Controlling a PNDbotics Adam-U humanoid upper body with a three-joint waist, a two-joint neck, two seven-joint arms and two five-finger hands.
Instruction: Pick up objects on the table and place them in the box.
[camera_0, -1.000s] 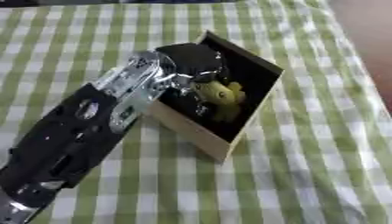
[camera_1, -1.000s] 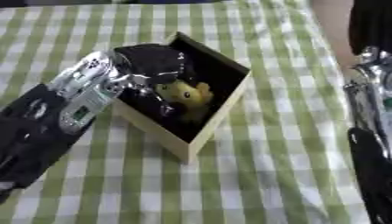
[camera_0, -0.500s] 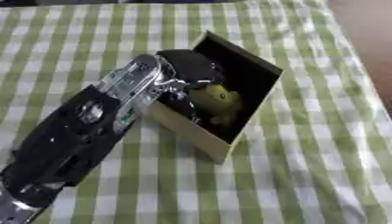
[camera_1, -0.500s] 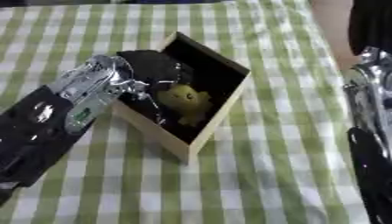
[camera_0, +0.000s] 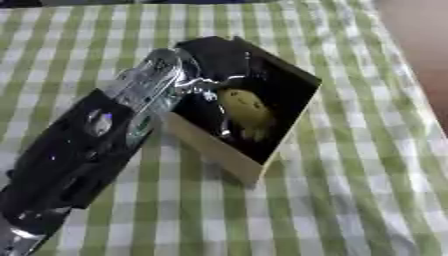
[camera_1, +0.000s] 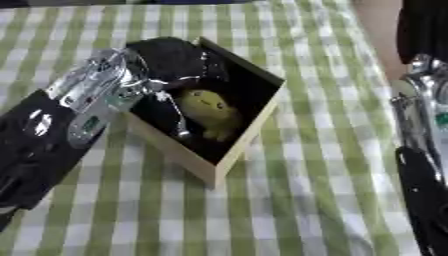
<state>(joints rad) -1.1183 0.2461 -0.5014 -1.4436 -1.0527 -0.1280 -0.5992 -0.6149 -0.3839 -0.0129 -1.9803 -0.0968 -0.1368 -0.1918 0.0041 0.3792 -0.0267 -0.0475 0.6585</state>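
Left robot hand (camera_1: 175, 57) inside box (camera_1: 236, 150), over yellow toy (camera_1: 213, 107).

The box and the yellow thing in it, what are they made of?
The open box with pale tan walls looks like cardboard or thin wood: flat matte sides, dark inside. The rounded yellow toy seems soft plush or rubber; which one cannot be told.
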